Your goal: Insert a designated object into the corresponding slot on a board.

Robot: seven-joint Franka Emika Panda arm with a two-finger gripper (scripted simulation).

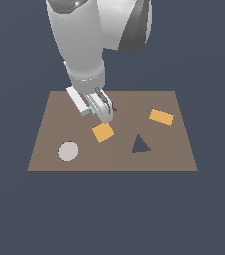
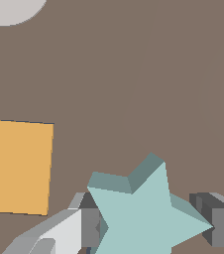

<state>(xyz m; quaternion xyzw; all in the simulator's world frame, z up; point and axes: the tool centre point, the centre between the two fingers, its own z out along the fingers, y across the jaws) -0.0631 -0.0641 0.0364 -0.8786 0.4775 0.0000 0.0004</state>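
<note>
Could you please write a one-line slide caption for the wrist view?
End effector grips the teal star above the brown board.

Arm's tool (image 1: 103, 110) low over brown board (image 1: 59, 107), beside orange square (image 1: 102, 132)

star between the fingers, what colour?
Pale teal star, with darker teal side faces. Clearest in the wrist view.

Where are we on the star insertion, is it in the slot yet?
Not yet. Done: the teal star sits between the gripper fingers in the wrist view, apparently grasped. In hand: the gripper is low over the brown board, next to a dark sliver that may be the star slot, mostly hidden behind the fingers. Left: align the star over the cutout, seat it, release.
</note>
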